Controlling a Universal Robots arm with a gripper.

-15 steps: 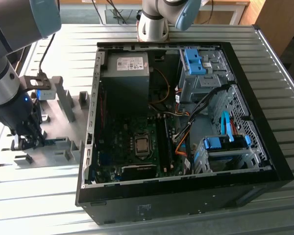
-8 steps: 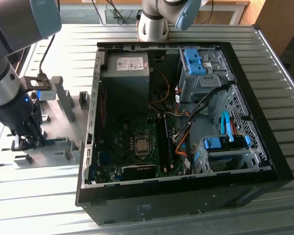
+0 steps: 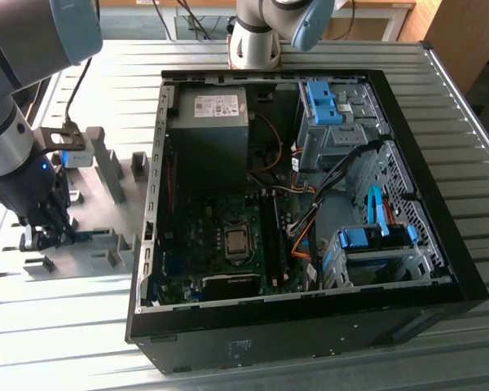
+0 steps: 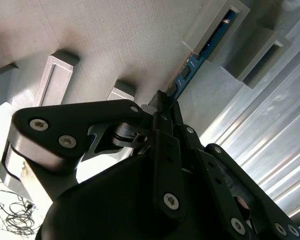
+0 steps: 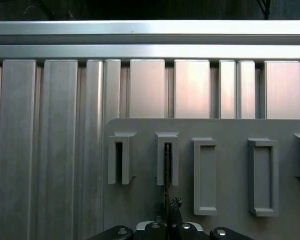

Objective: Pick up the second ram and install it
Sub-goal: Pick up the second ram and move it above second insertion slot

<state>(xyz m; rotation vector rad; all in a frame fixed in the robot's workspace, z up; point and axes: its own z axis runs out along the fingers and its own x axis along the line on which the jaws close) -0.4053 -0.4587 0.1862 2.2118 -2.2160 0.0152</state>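
Note:
The second ram (image 4: 206,49) is a thin blue-green strip standing on edge in a grey slot block (image 4: 225,20) of the fixture plate. In the first wrist view the second ram (image 5: 167,167) shows edge-on, one end in a slot block (image 5: 167,150). My gripper (image 4: 162,97) is down over the strip's near end, its fingers closed tight against both faces. In the exterior view my gripper (image 3: 47,236) sits low over the fixture plate (image 3: 106,208), at the exterior view's left of the open computer case (image 3: 440,269).
Several other grey slot blocks (image 5: 205,175) stand on the plate. The open case holds the motherboard with its memory slots (image 3: 270,236), a processor socket (image 3: 236,243), a power supply (image 3: 208,122), blue drive brackets (image 3: 375,240) and loose cables. The table is ribbed aluminium (image 5: 190,90).

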